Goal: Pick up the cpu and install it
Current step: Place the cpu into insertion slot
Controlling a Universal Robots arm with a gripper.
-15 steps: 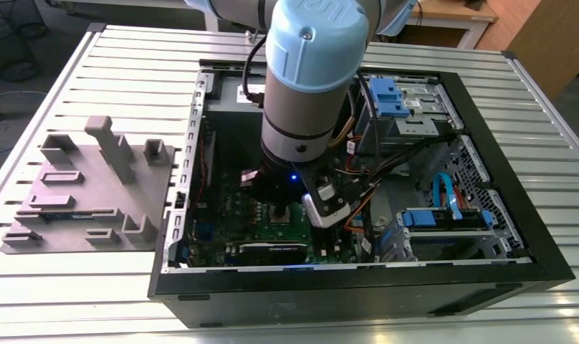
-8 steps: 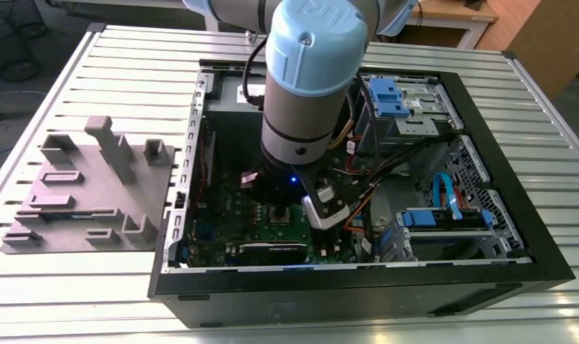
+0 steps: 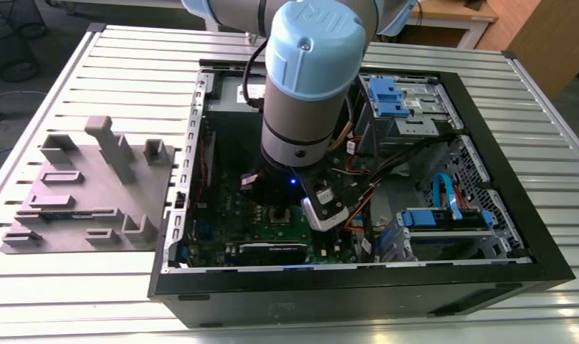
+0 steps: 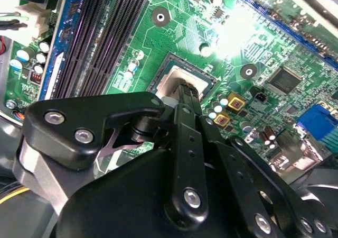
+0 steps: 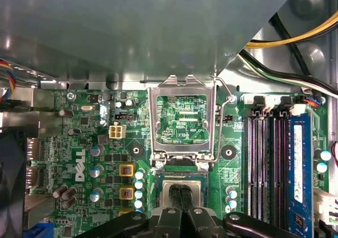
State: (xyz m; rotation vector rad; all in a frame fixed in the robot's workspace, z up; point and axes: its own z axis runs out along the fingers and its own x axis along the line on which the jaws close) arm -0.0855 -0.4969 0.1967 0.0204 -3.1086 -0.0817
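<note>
In the exterior view, the arm (image 3: 309, 86) reaches down into an open computer case (image 3: 366, 283) that lies on its side on a slatted metal counter (image 3: 127, 64). The arm's lower end sits over the green circuit board (image 3: 270, 233) inside the case. A grey plastic holder (image 3: 84, 190) stands on the counter at the exterior view's left, just beside the case.

In the second wrist view, the claw (image 4: 185, 92) points down at the board. Its two narrow black fingers (image 4: 182, 121) are pressed together, and their tips rest on the silver top of the cpu (image 4: 169, 83). The cpu lies flat in its square socket, near the long dark memory slots (image 4: 100, 42).

In the first wrist view, the cpu (image 5: 165, 189) sits in the socket, its metal top showing on either side of the closed fingertips. The hinged metal frame (image 5: 182, 90) of the socket stands swung open just beyond it, with its thin wire lever (image 5: 219, 116) alongside. Memory slots (image 5: 264, 164) run beside the socket.
</note>
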